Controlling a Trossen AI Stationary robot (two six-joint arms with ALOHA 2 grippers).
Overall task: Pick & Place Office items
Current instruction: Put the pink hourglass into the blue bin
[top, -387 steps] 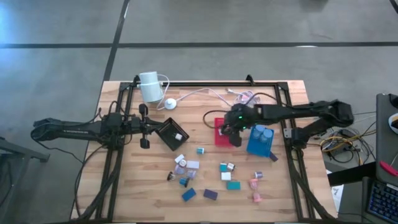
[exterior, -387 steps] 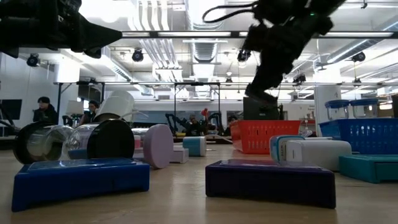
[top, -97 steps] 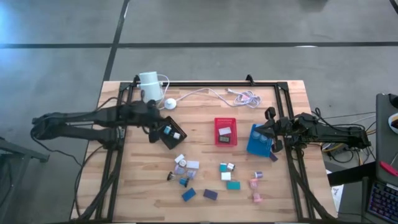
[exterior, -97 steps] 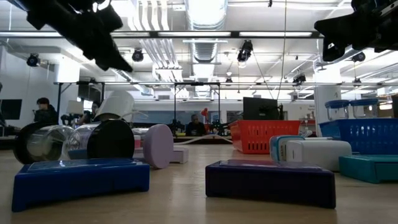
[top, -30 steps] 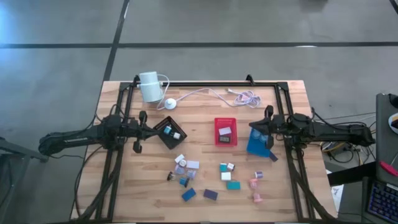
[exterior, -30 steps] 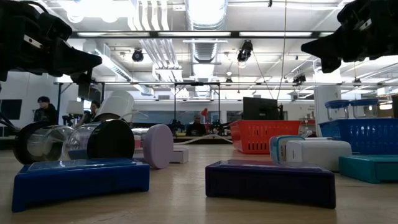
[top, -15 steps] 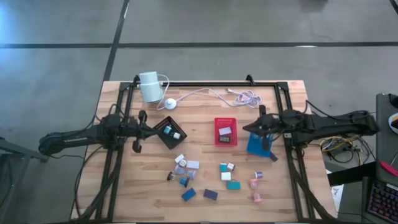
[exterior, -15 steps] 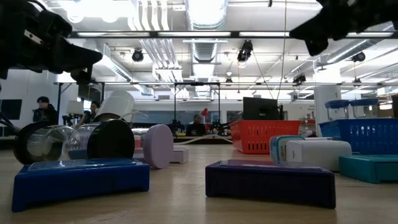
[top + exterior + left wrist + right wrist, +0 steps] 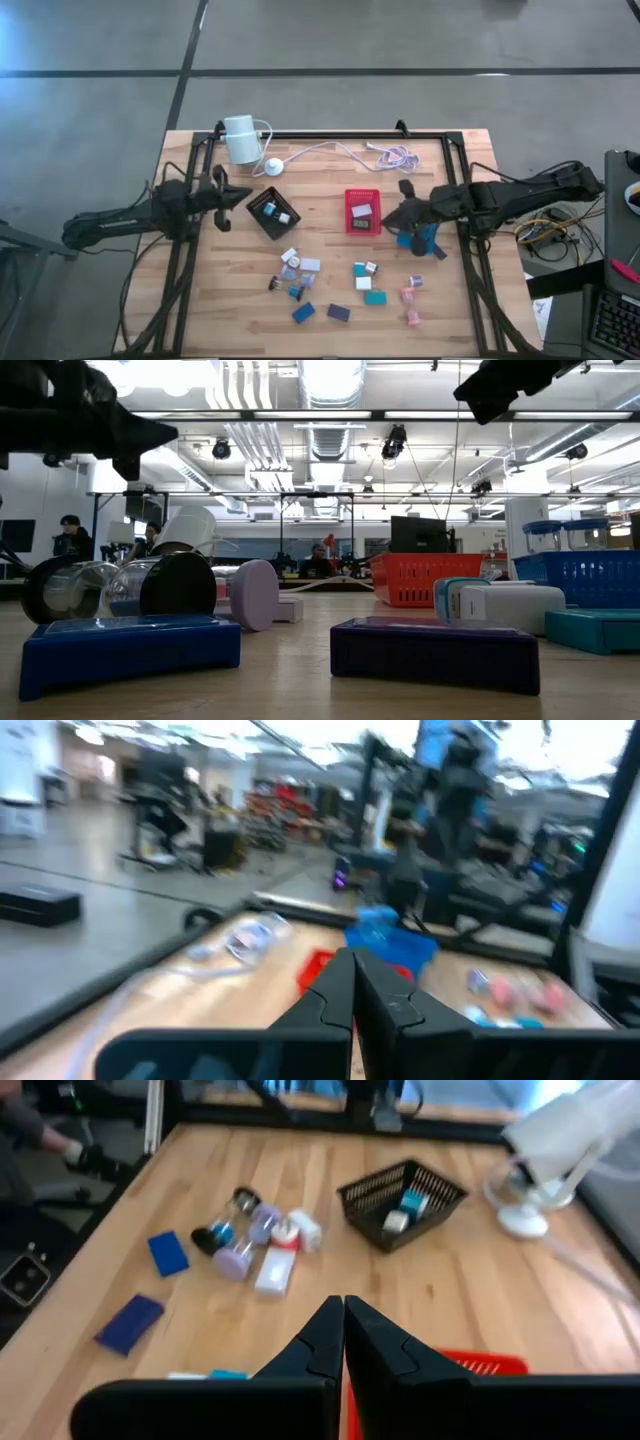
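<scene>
My right gripper (image 9: 391, 218) has moved a little from above the blue tray over the last second and now hangs between the red tray (image 9: 363, 211) and the blue tray (image 9: 424, 238), fingers closed on nothing. My left gripper (image 9: 238, 199) has turned away from the black tray (image 9: 272, 212), fingers also shut and empty. Most office items (image 9: 338, 283) still lie loose on the table (image 9: 330, 170) in front of the trays, so I judge the right arm is heading for its next pick.
</scene>
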